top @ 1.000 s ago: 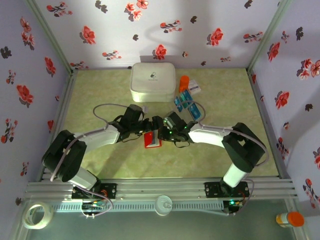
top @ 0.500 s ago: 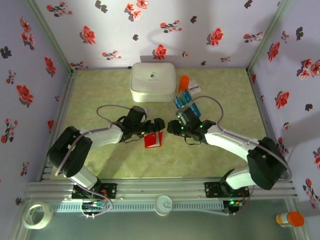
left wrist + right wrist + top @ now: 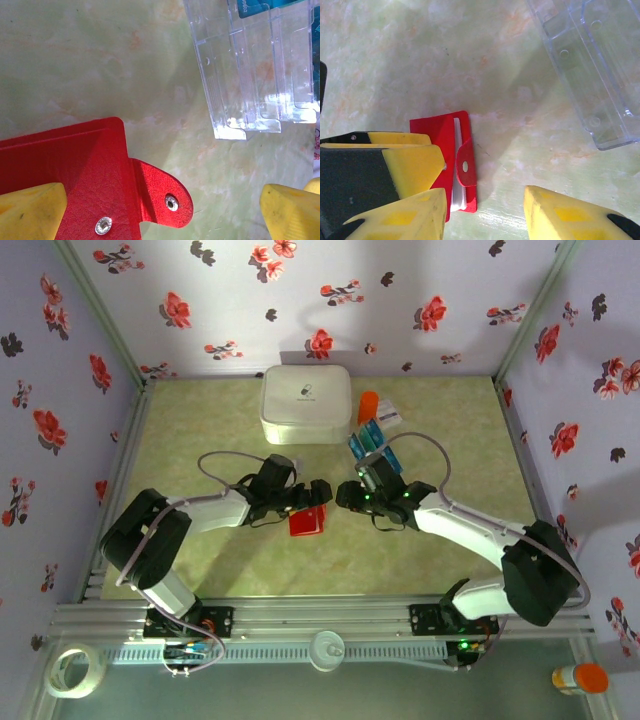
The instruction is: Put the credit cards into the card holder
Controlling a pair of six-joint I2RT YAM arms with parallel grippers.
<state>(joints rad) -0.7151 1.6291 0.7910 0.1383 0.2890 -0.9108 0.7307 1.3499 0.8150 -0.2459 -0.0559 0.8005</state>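
On the green marbled tabletop [image 3: 200, 430], inside flowered walls, your right hand [image 3: 346, 498] had drawn back from the red wallet [image 3: 308, 523] toward the teal cards [image 3: 370, 440] at the far side, its fingers apart and empty. Your left hand [image 3: 314, 494] hung wide open over the wallet's corner, mid-tabletop. Opening the wallet again probably came next.

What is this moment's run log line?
left gripper open over card holder | right gripper open, empty | credit cards in rack
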